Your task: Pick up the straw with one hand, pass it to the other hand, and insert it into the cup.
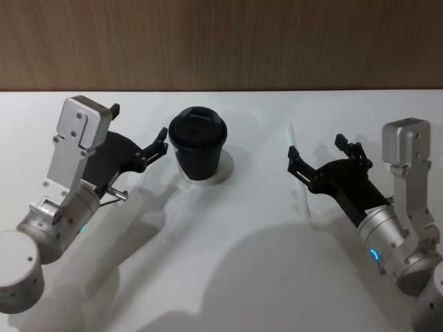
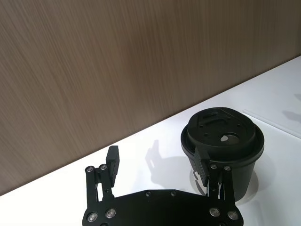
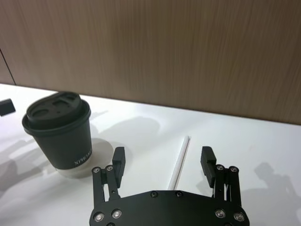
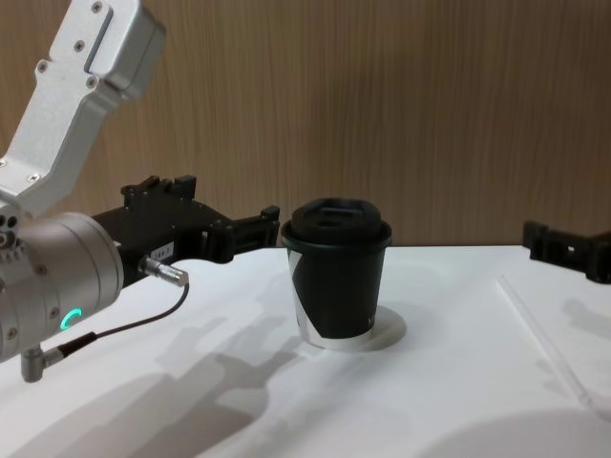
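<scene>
both left gripper (image 1: 138,125) and right gripper (image 1: 316,149) hold fingers apart, cup (image 3: 61,136) lettering (image 3: 82,158) illegible.

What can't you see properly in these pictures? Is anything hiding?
Inside the cup: the lid covers it in every view, so full or empty cannot be told.
The straw: in the right wrist view its near end runs behind the open right gripper.
The cup's base: in the left wrist view the open left gripper covers part of it.
The right gripper in the chest view: the right edge cuts most of it off.
</scene>
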Tool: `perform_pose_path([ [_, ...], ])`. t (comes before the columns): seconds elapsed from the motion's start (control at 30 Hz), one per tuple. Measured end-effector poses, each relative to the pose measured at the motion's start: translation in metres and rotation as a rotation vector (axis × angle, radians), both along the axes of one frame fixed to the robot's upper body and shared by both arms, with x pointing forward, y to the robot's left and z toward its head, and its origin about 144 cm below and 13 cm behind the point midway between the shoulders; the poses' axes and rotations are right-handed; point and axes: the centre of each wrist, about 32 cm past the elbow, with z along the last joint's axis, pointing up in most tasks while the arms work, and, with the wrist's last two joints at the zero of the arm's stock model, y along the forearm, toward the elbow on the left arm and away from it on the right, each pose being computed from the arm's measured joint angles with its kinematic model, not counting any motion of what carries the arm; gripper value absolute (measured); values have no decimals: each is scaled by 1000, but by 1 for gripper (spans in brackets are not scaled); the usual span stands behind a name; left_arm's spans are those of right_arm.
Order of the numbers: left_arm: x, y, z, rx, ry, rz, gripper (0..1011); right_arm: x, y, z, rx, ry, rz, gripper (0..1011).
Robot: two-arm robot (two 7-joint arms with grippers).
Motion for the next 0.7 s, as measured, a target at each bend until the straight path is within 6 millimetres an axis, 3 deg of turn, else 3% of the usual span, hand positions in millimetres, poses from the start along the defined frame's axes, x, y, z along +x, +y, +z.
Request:
perform_pose_path([
  [0.7,0,0,0,0,0,0,1001,-16,15,-3,-83,225,-56,1001],
])
